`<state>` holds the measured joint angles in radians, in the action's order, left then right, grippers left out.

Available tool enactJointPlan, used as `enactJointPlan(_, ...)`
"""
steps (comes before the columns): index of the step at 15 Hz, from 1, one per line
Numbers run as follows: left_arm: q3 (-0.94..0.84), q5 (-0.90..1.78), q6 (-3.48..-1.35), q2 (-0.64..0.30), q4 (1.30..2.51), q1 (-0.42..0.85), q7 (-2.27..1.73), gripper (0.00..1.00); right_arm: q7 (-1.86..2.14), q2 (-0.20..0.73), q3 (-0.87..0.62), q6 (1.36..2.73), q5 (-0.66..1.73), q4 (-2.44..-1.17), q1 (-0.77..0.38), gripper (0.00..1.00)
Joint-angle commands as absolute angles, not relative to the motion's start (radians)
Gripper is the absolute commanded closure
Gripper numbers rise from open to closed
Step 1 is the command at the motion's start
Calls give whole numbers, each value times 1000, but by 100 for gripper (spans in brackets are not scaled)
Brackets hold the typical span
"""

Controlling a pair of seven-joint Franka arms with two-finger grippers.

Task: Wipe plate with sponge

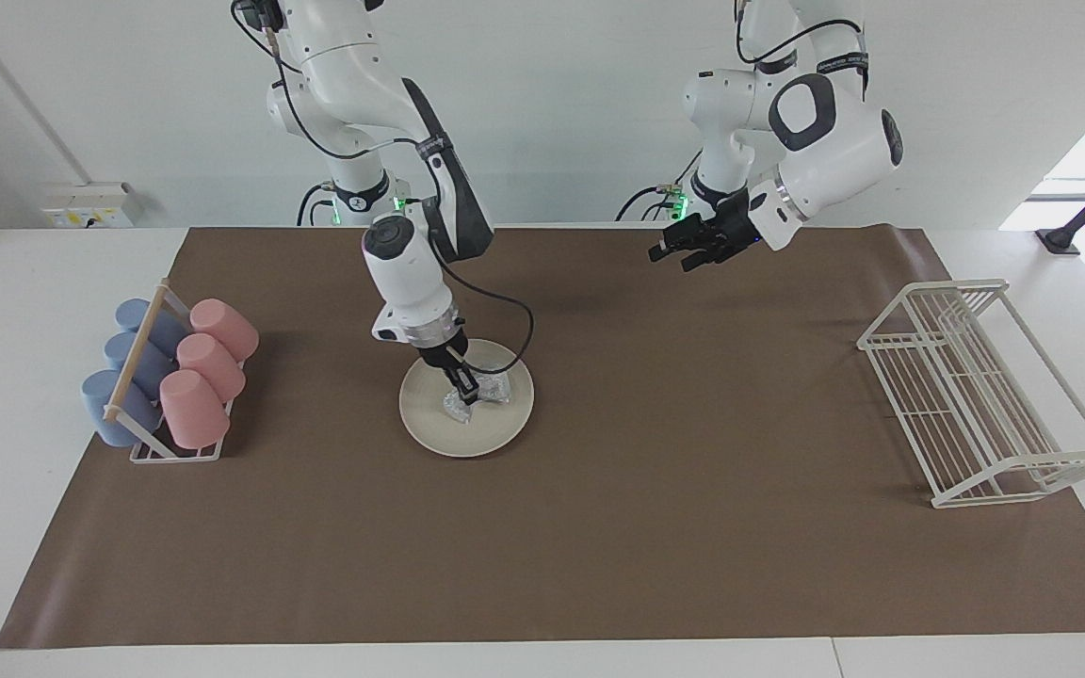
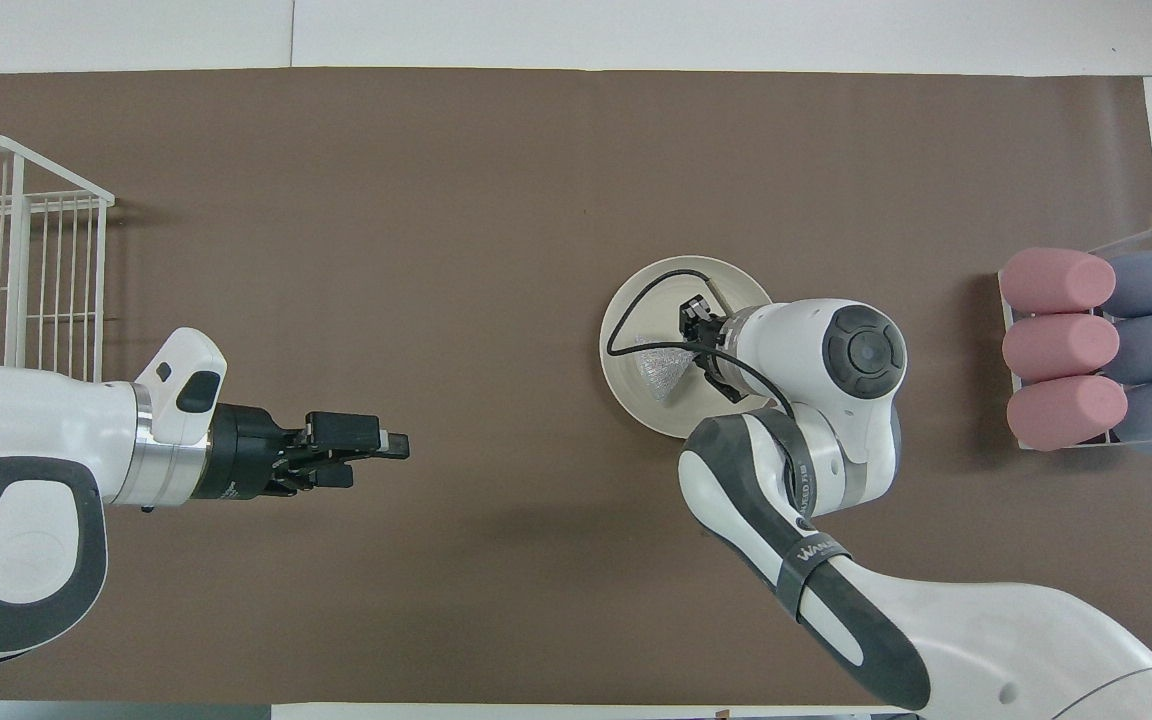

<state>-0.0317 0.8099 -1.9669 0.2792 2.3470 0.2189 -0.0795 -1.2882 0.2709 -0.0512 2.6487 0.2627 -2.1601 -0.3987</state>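
- Two Franka arms over a brown mat point(image 1: 655, 527); right one working, left one waiting.
- right gripper point(image 1: 465, 388) points steeply down onto the plate point(image 1: 429, 428), fingers clamped on the sponge point(image 1: 456, 409), wrist tilted toward the left arm's end of the table.
- sponge lies pressed on the plate's middle; silvery, crinkled, seen in overhead view too point(image 2: 658, 372).
- plate sits flat on the mat, toward the right arm's end, near the cup rack point(image 1: 170, 377) of pink and blue cups.
- left gripper point(image 1: 679, 252) hangs raised over the left arm's side of the mat, forearm level, fingers apart, holding nothing.
- white wire rack point(image 1: 976, 391) stands at the left arm's end.
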Motion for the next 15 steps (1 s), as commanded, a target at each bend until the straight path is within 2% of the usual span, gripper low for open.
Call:
enactJointPlan(1, -38, 790, -1974, 290, 2344, 212, -101, 0, -1290, 288, -57, 2674, 282, -2192, -393, 100)
enactJointPlan(5, -38, 790, -1976, 290, 2345, 212, -103, 0, -1047, 290, -55, 2661, 281, -2192, -283, 100)
enactJointPlan(7, -38, 790, -1976, 290, 2344, 212, -103, 0, -1023, 290, -55, 2661, 281, -2192, -270, 100)
enactJointPlan(15, -38, 790, -1977, 281, 2336, 212, -115, 0, -1267, 284, -55, 2672, 281, -2210, -393, 100)
